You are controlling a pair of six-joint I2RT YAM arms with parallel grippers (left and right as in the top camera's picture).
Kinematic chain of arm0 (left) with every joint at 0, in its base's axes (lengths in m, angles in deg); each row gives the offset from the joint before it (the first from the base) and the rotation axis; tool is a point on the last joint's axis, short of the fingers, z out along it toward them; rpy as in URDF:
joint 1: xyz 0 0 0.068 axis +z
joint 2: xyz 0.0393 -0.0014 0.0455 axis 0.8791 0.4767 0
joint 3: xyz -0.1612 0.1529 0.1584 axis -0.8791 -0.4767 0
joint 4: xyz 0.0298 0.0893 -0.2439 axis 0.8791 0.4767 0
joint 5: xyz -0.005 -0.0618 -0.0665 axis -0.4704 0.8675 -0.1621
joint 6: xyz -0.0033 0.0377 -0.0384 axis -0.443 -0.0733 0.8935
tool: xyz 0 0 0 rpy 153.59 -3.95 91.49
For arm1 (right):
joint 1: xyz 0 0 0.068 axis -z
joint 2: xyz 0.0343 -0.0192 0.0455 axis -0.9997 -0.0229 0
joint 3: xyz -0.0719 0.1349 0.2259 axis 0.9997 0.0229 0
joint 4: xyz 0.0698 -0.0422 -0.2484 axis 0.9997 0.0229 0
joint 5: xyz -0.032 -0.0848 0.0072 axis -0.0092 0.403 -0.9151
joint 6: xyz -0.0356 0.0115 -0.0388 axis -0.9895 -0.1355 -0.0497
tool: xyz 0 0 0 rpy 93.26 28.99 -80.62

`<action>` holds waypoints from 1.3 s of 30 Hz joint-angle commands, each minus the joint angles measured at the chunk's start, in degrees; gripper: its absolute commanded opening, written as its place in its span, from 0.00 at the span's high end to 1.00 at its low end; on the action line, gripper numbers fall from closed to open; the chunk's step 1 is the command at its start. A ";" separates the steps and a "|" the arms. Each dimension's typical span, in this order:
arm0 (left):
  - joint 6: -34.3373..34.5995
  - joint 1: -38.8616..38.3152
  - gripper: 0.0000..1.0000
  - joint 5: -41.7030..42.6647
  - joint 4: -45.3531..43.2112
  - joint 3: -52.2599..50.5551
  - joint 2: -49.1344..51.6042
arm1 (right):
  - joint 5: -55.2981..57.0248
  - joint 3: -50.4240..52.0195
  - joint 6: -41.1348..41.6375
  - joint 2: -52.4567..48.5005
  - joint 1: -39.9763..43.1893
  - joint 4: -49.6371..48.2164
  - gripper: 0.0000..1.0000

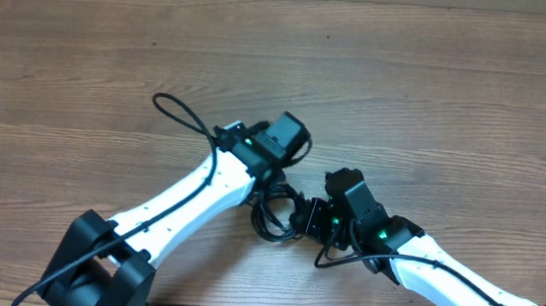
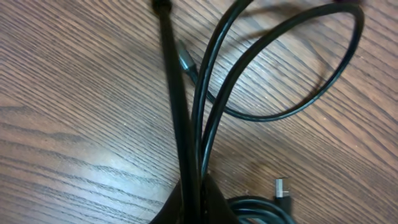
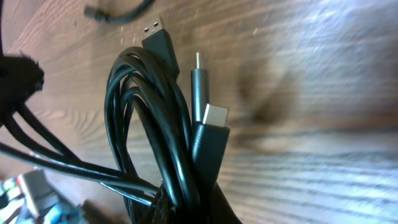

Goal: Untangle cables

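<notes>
The cables [image 1: 275, 220] are thin black cords bunched above the wooden table between my two grippers. My left gripper [image 1: 271, 181] comes down on the bunch from behind. In the left wrist view it [image 2: 196, 202] is shut on a few strands, which run up into a wide loop [image 2: 280, 115]. A silver plug tip [image 2: 283, 186] lies beside a coil to its right. From the right, my right gripper [image 1: 309, 218] meets the bunch; its wrist view shows it [image 3: 199, 202] shut on the coiled bundle [image 3: 149, 124]. Three plug ends [image 3: 158, 31] stick out above the coil.
The wooden table [image 1: 437, 88] stretches wide to the back and sides. A thicker black wire [image 1: 182, 115] loops out from my left arm onto the table. Both white arms reach in from the front edge.
</notes>
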 commanded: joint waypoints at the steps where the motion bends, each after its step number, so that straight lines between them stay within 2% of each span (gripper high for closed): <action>1: 2.93 -2.12 0.96 -2.99 -0.20 1.55 0.39 | -7.37 -3.37 0.79 -0.07 0.11 -0.98 0.96; 5: 3.28 -2.67 0.96 -2.99 0.00 1.55 0.42 | -10.51 -4.92 3.56 -0.04 0.11 -0.98 0.96; 10: 3.28 -2.67 0.96 -2.47 1.25 1.55 0.42 | -10.67 -5.07 11.85 -0.07 0.15 -1.25 0.96; 20: 3.21 -2.67 0.96 2.16 2.73 1.55 0.42 | -2.49 -5.07 21.57 -0.07 0.15 -1.20 0.96; 28: 3.02 -2.73 0.96 5.95 3.63 1.53 0.42 | -0.81 -5.05 25.14 -0.07 0.15 -2.54 0.96; 39: 3.02 -4.46 0.96 6.54 3.65 1.53 0.42 | 0.87 -5.05 29.16 -0.07 0.15 -3.76 0.96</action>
